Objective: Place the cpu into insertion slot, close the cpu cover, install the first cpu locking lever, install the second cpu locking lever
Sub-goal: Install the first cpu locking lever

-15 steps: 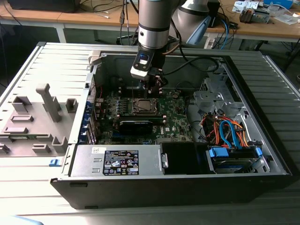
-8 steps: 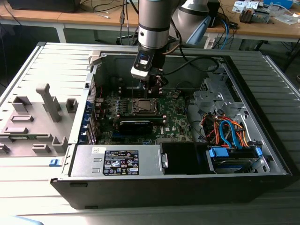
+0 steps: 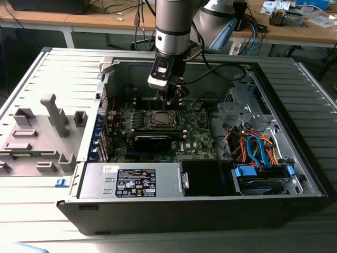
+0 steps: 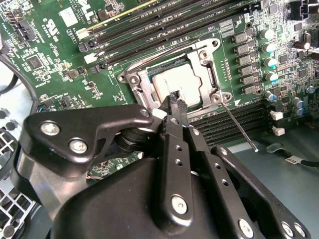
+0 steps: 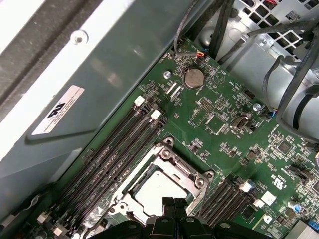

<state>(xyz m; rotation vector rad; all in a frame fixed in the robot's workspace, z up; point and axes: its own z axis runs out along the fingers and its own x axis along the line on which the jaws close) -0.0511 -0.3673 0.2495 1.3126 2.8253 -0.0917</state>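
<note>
- Ribbed grey bench (image 3: pixel 31 221) carried an open case (image 3: pixel 210 211) lying on its side, with the green board (image 4: pixel 55 45) facing up inside.
- My gripper (image 3: pixel 169 99) reached down into the case, right above the slot (image 3: pixel 159 120).
- In both wrist views my gripper (image 4: pixel 176 99) (image 5: pixel 174 201) had its fingers pressed together, with nothing that I could see between them.
- The tips stood over one edge of the cover (image 4: pixel 144 84) (image 5: pixel 172 157), just beside the cpu (image 4: pixel 177 82) (image 5: pixel 159 181); I could not tell whether they touched the metal.
- The cpu sat flat in the slot, its silvery top showing through the cover's window, and the cover lay down over it.
- A thin lever (image 4: pixel 239 128) stuck out free from the corner of the cover near my tips, slanting away over the black memory slots (image 4: pixel 234 124) on that side.
- More memory slots (image 4: pixel 149 30) ran along the far side of the cover.
</note>
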